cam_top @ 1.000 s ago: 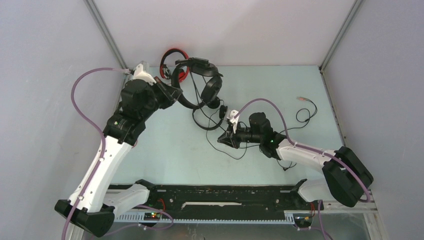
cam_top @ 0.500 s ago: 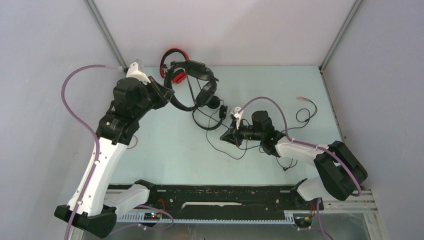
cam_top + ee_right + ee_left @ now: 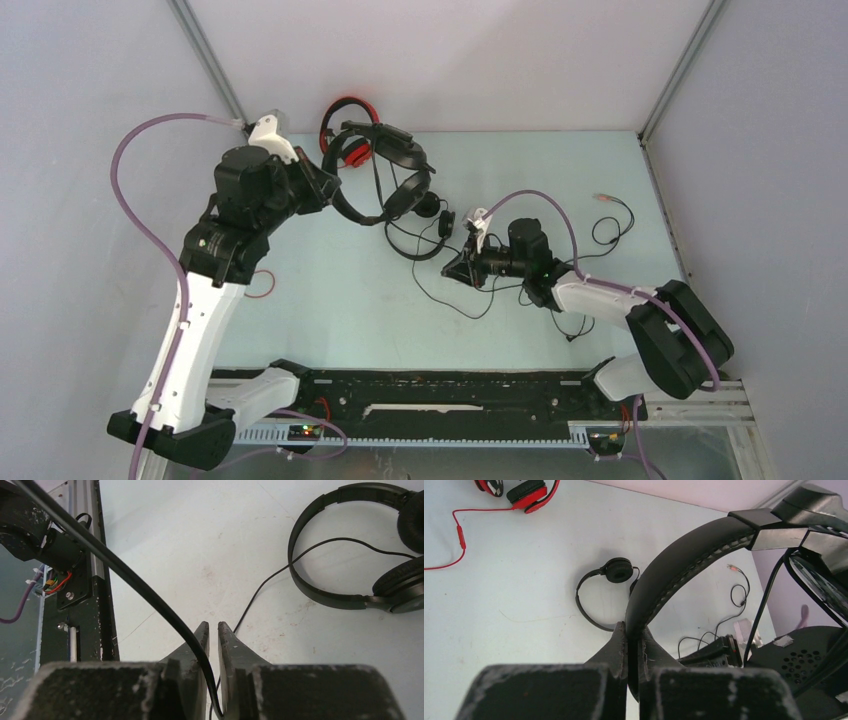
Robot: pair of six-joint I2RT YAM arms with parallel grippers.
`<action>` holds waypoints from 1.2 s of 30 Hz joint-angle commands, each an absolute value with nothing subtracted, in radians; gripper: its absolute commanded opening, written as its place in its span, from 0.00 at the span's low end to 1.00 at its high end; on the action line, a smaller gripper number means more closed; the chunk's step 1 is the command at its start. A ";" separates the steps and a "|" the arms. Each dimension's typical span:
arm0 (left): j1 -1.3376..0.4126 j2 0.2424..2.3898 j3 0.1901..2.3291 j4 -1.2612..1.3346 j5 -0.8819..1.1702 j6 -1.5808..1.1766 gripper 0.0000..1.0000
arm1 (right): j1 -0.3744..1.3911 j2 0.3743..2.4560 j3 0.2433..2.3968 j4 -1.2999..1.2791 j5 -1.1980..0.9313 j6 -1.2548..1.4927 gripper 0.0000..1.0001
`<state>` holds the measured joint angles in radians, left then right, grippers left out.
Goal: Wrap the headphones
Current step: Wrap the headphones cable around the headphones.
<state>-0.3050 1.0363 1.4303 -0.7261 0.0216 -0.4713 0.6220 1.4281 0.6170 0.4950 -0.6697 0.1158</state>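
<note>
Pale table (image 3: 340, 300), grey walls (image 3: 450, 60) around, black rail (image 3: 500, 385) at near edge

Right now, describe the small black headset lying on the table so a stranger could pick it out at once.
Start at the pale table and look to its middle. A slim black headset lies flat there, with a thin band and small round earcups. The bulkier black headset is held up by the left gripper, and the red headset lies by the back wall.

Left arm (image 3: 200, 300) stretched forward, left fingers (image 3: 616, 652) clamped tight; right arm (image 3: 600, 297) low, right fingers (image 3: 199, 647) nearly closed.
</note>
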 commanded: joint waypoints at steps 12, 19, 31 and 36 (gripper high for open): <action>-0.299 1.087 1.661 -0.844 0.108 -0.457 0.00 | 0.651 1.563 0.589 0.577 -0.790 0.096 0.23; -0.295 1.119 1.725 -0.883 0.095 -0.431 0.00 | 0.662 1.593 0.571 0.579 -0.765 0.069 0.24; -0.284 1.126 1.768 -0.913 0.151 -0.378 0.00 | 0.623 1.586 0.573 0.596 -0.677 0.097 0.05; -0.284 1.080 1.686 -0.892 0.280 -0.270 0.00 | 0.502 1.534 0.650 0.551 -0.716 0.187 0.00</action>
<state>-0.2893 1.1362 1.7027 -0.9512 0.1402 -0.3588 0.5812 1.5936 0.5739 0.5404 -0.7197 0.1257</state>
